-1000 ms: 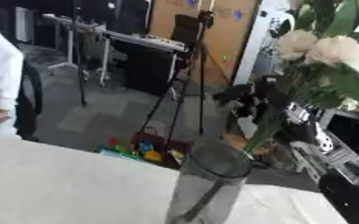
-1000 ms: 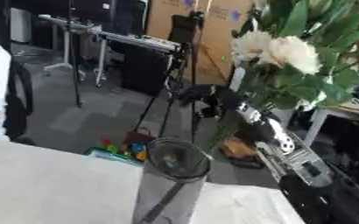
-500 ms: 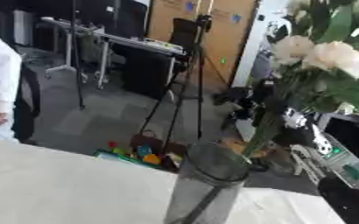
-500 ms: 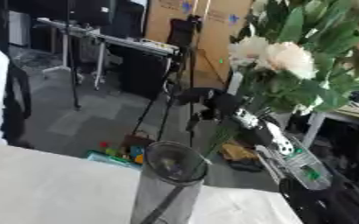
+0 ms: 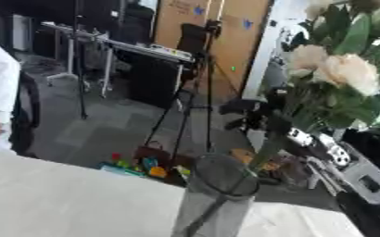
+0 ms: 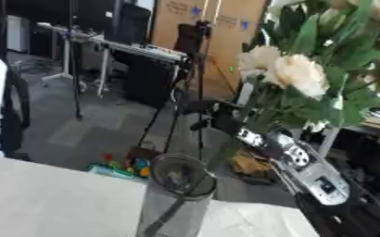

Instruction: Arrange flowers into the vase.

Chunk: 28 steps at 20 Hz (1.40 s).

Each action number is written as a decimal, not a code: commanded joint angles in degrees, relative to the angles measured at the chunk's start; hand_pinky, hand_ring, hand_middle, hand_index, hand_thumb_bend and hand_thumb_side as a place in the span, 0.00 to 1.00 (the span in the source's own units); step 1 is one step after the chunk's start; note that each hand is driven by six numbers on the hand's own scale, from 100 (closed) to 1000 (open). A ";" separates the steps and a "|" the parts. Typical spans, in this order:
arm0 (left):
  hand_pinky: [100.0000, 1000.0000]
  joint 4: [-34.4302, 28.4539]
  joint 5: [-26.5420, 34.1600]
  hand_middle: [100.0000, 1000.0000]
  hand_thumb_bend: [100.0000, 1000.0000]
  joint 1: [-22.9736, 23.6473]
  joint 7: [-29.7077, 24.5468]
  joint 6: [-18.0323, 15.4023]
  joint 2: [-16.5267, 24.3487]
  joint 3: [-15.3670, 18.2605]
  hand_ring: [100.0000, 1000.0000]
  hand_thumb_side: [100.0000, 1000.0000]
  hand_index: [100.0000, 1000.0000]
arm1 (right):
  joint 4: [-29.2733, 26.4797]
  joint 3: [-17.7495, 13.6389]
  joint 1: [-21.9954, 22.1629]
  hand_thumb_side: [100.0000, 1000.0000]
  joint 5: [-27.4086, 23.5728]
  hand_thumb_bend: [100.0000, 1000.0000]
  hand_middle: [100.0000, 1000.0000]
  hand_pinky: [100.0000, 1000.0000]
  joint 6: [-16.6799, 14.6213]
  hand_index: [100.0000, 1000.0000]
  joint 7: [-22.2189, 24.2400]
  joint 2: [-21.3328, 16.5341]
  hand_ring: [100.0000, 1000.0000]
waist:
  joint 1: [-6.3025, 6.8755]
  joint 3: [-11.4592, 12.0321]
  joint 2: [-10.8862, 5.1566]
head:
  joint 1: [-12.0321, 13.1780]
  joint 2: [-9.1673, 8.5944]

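— What has changed for you in the last second?

— Your right hand (image 5: 254, 113), dark and at the centre right of the frame, has carried the bunch of flowers (image 5: 339, 74) a little further in over the glass vase (image 5: 218, 199). The stem ends (image 5: 262, 155) still reach down to the mouth at its right edge. The whole picture has also shifted, so part of that is your head moving, not the bunch.

— So what does that mean for the job?

— I'd judge you are at the start of the insertion — the stems meet the opening but the bunch is not yet lowered in. It still sits high, in the upper right of the frame.

— Is the hand holding them?

— Yes, its fingers are clenched round the green stems just under the leaves. Your left hand shows in neither view.

— And how do the things look?

— Cream, rose-like blooms with thick green leaves, tilted so the heads lean to the right and the stems slant down to the left. The vase is a tall clear cylinder, upright at the lower centre of the frame on the white tabletop (image 5: 55, 203), with one thin dark stem already slanting inside it.
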 commanded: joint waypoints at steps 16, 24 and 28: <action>0.67 -0.98 0.15 0.85 0.28 -0.19 0.23 0.26 -0.55 0.49 0.62 0.98 0.91 | -0.47 0.34 -1.26 1.00 13.02 0.26 0.90 0.99 -19.07 0.98 18.82 -0.66 1.00 | 0.60 -0.58 -1.87 | -0.06 -1.48; 0.67 -0.98 0.26 0.85 0.28 -0.20 0.16 0.28 -0.71 0.47 0.62 0.98 0.91 | -0.34 0.95 -1.66 1.00 15.98 0.27 0.93 1.00 -19.07 1.00 18.82 -0.27 1.00 | 0.60 -0.70 -2.08 | -0.22 -1.78; 0.67 -0.98 0.33 0.85 0.28 -0.17 0.14 0.34 -0.81 0.48 0.62 0.98 0.91 | -0.62 1.38 -1.52 1.00 18.47 0.28 0.95 1.00 -19.07 1.00 18.82 -0.17 1.00 | 0.60 -0.90 -2.13 | -0.11 -1.90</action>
